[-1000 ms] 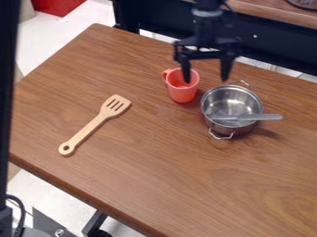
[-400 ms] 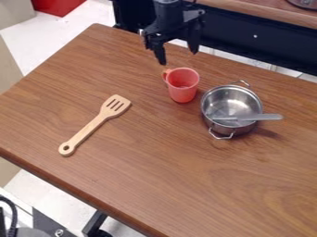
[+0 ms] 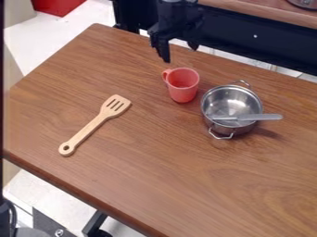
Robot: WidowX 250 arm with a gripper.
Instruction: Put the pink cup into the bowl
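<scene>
Black two-finger hand (image 3: pixel 180 54) has swung back and turned; it hangs open and empty beyond the pink handled cup (image 3: pixel 182 85), upright on the brown wooden desk (image 3: pixel 155 171) beside the round steel pot (image 3: pixel 230 102). Likely still approaching, it next needs aligning and lowering to grasp.

Handled cup (image 3: pixel 183 94): plain coral-pink, inside and out. Two-handled pot (image 3: pixel 218 125): silver-grey metal, shiny. Utensil (image 3: pixel 265 116) in pot: plain grey. Slotted spatula (image 3: pixel 93 125): pale tan wood. Tabletop (image 3: pixel 148 162): mid-brown, darker woodgrain streaks. Gripper (image 3: pixel 180 53): black. Floor (image 3: pixel 93 21): off-white. Counter (image 3: pixel 260 10) behind: reddish-brown top, black front. Object top left (image 3: pixel 57 6): solid red.
</scene>
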